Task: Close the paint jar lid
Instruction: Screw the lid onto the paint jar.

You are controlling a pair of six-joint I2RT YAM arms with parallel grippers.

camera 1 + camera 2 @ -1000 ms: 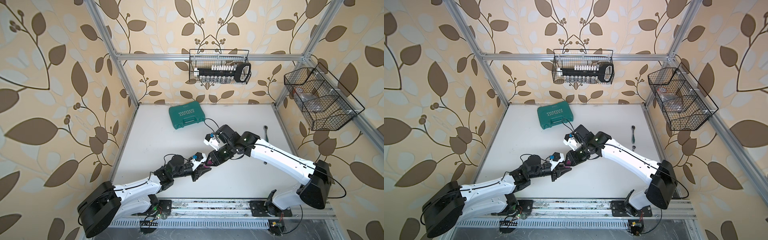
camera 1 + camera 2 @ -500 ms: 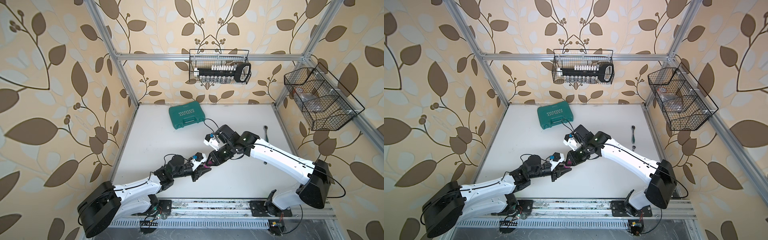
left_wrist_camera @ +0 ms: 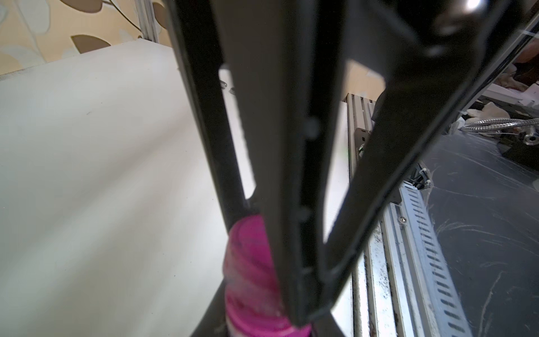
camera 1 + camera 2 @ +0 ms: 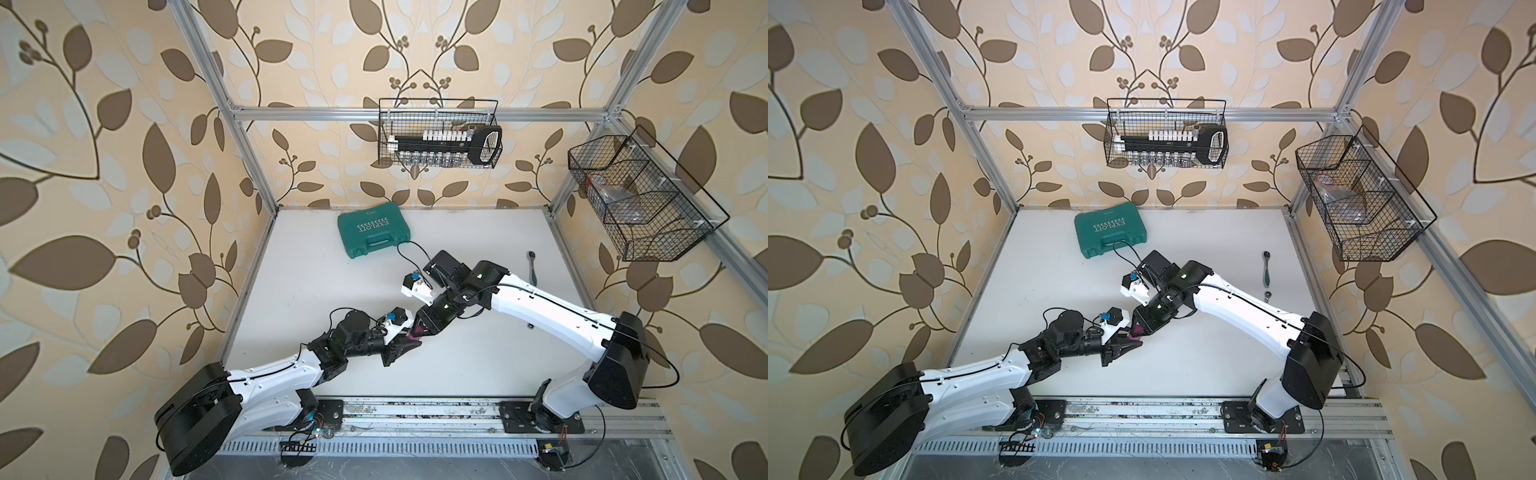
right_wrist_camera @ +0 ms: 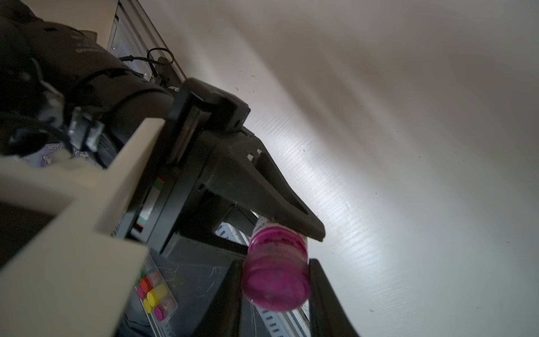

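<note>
Left claw (image 4: pixel 405 343) is pinched narrow on the paint jar (image 5: pixel 277 237), gripping it across the sides. In the right wrist view one black finger (image 5: pixel 262 189) of it runs from upper left down onto the jar. Right claw (image 5: pixel 275 264) is closed in too: its 2 fingers stand either side of the near pink end at lower centre of that frame, both touching the lid (image 5: pixel 275 284), so it's clamped on the lid. Lid and jar sit end to end, in line. The seam b/w them is blurred, so can't tell if the lid is fully seated.

Where: in both top views the pink spot is at lower centre of the frame, b/w the 2 claw tips, over the white table (image 4: pixel 311 291).

Count:
- 2 arms, 2 claws, 1 jar, 1 lid.
- 1 green case (image 4: pixel 372 230) at upper centre of the table.
- 1 ratchet (image 4: pixel 532 266) at centre right.
- A wire basket (image 4: pixel 436 99) at top centre and a second basket (image 4: pixel 681 172) at upper right.
- A pack of small paint pots (image 5: pixel 154 294) at lower left of the right wrist view, in red, yellow and pink; exact no. unclear.

Look: the jar is a tiny magenta cylinder, translucent w/ darker smears. In the left wrist view (image 3: pixel 250 277) rings run round it. It is far smaller than either claw.
</note>
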